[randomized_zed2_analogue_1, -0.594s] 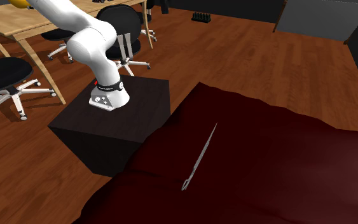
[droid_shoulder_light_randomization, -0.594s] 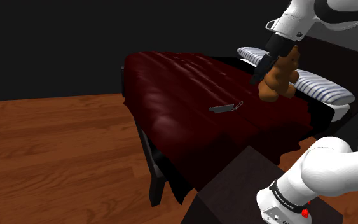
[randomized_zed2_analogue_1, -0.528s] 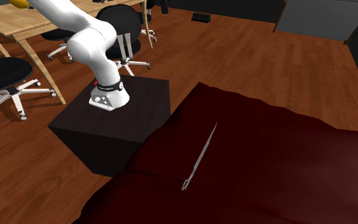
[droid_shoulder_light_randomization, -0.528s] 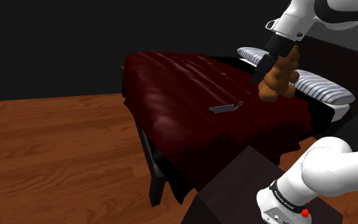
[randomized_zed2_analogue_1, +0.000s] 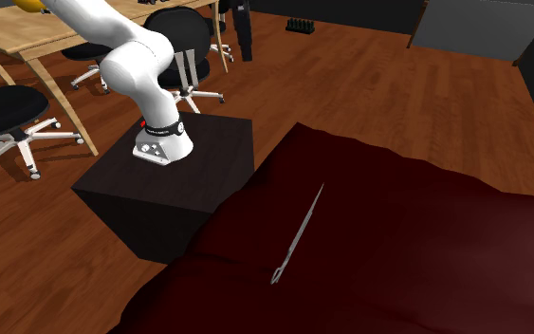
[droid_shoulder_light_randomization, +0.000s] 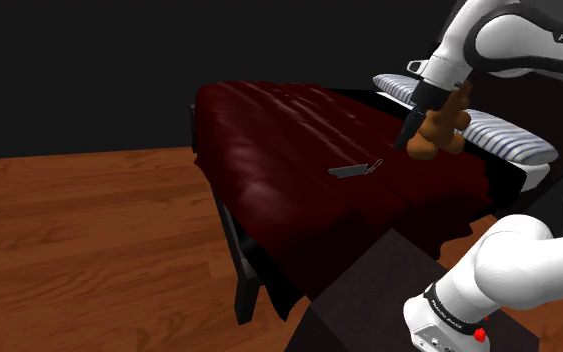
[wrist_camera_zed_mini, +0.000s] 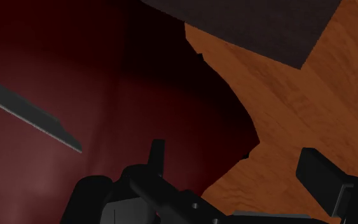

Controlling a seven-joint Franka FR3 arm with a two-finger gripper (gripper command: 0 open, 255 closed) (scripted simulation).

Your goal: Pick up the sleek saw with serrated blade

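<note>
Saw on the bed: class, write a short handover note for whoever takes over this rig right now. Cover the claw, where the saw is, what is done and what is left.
Claw: open and holding nothing. It is above the dark red bedspread, in front of the brown teddy bear in the shoulder view.
Saw: standing on its long edge on the bedspread, apart from the claw.
Done: no grasp yet.
Left: bring the claw over the saw, lower it, close on the saw, lift.

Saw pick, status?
Gripper open, empty, before the teddy bear in the shoulder view. Saw on its edge on the dark red bedspread, untouched, apart from gripper. Bear off the saw, not blocking.
</note>
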